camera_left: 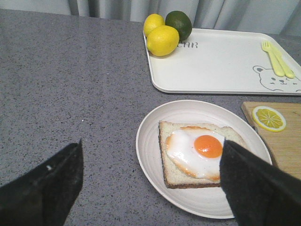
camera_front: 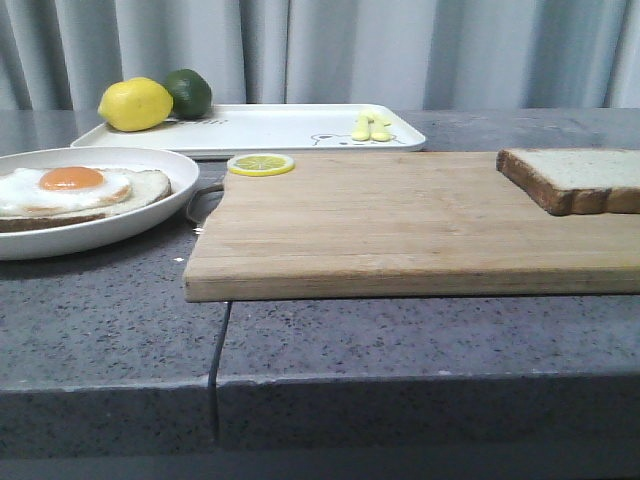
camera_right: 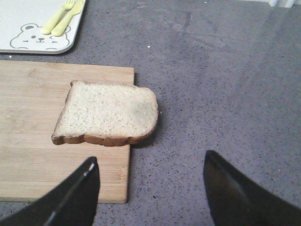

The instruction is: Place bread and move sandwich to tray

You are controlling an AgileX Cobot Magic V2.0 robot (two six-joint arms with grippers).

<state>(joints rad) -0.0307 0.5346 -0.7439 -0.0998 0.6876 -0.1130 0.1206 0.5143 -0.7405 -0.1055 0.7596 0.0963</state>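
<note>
1. Grey speckled counter (camera_front: pixel 400 340), curtain behind; wooden board (camera_front: pixel 400 225) centre, tray (camera_front: pixel 270 128) far, holding two lemons, an avocado and yellow cutlery.
2. Bread (camera_right: pixel 108 113) lies flat at the board's right end, one end overhanging the edge. Thick, pale crumb, brown crust.
3. Sandwich (camera_left: pixel 197 153) on the plate (camera_left: pixel 155 141), left of the board, egg on top, uncovered.
4. Left gripper (camera_left: pixel 150 183) wide open above the plate; right gripper (camera_right: pixel 150 188) part open near the bread, both empty.
5. Judgement: step one not started. Next: right arm descends, pinches bread across the crust.
</note>
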